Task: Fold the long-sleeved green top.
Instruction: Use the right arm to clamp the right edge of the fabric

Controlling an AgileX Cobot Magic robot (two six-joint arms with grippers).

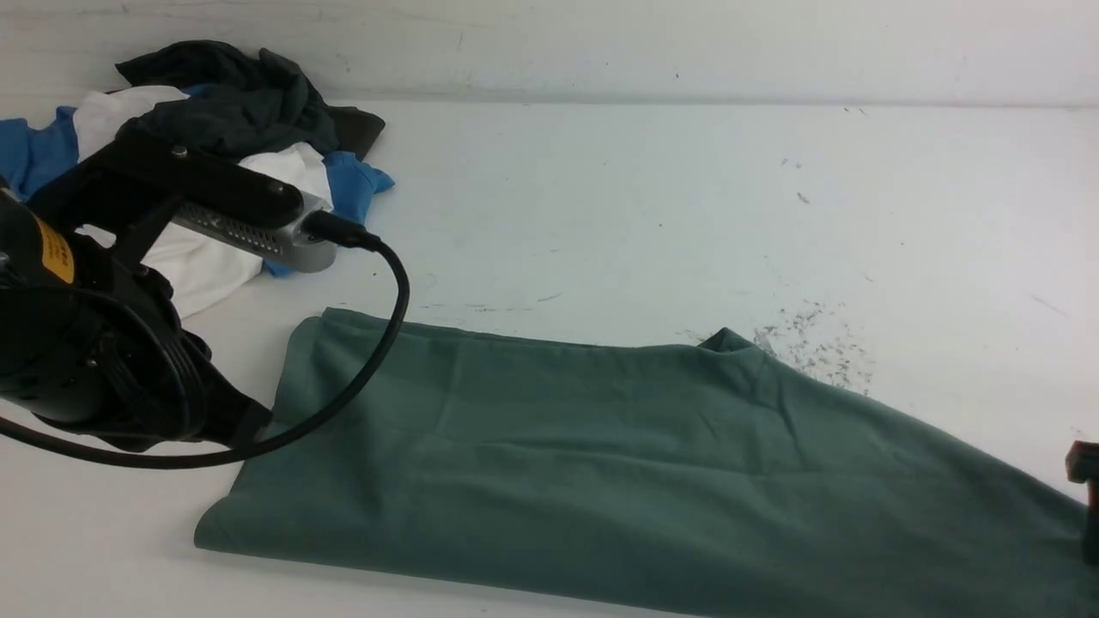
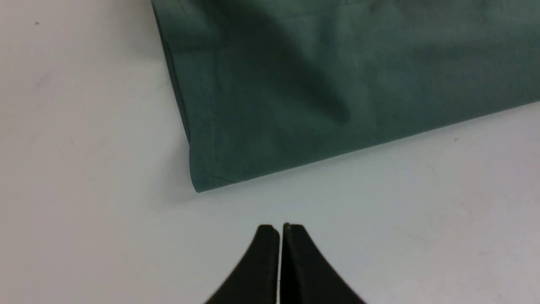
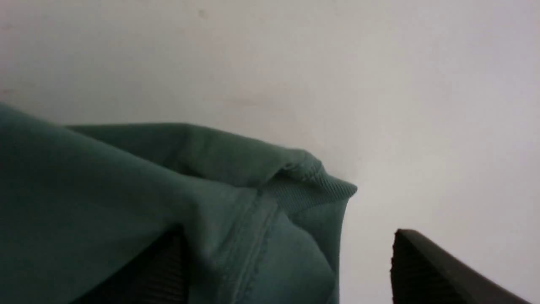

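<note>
Closest in: left claw (image 2: 280, 228), pinched shut on nothing, above bare desk (image 1: 687, 215) just beside one corner of the green long-sleeved top (image 1: 601, 446). Laid out as a long folded band across the near desk. Right claw (image 3: 282, 236) gaping wide, ribbed edge lying between its fingers. Far left: heap of clothes (image 1: 240, 112), blue, white, dark.

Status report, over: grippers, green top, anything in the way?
Left gripper shut, empty, beside the green top. Right gripper open at its ribbed edge. Top lies partly folded. Clothes pile apart, far left.
</note>
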